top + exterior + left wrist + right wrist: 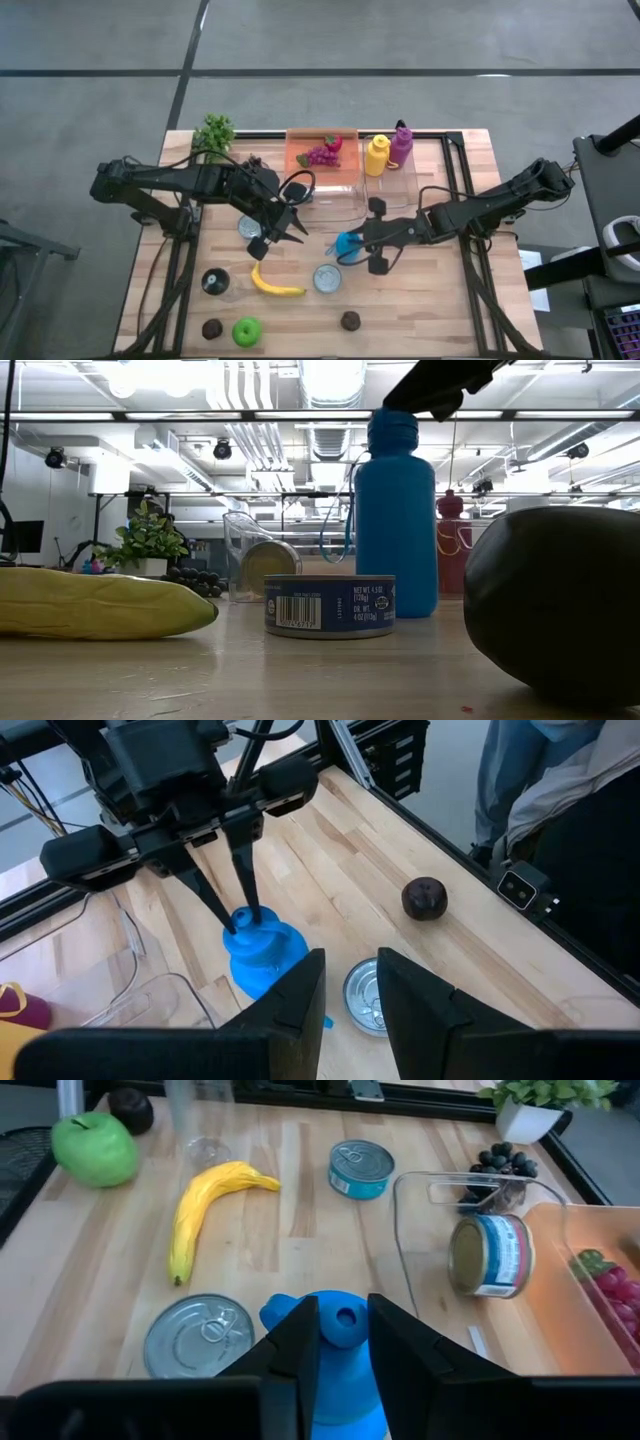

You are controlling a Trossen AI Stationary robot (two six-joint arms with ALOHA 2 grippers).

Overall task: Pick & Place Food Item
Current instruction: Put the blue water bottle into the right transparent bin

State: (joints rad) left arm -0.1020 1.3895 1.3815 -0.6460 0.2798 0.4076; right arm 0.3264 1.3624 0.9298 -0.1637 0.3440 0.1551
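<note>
The right pincer point(352, 247) grips the cap of the blue bottle point(346, 244), standing on the bench point(420, 300) beside a tin can point(327, 278). The left pincer point(283, 228), narrowly parted, hovers empty nearby.

My wooden table point(430, 300) carries a banana point(274, 283), a green apple point(246, 331), two dark round fruits point(212, 328) point(350, 320), and flat tins point(327, 278) point(251, 228). A blue bottle point(347, 244) stands mid-table; a potted plant point(214, 132), yellow bottle point(376, 155) and purple bottle point(400, 146) line the far edge.
</note>
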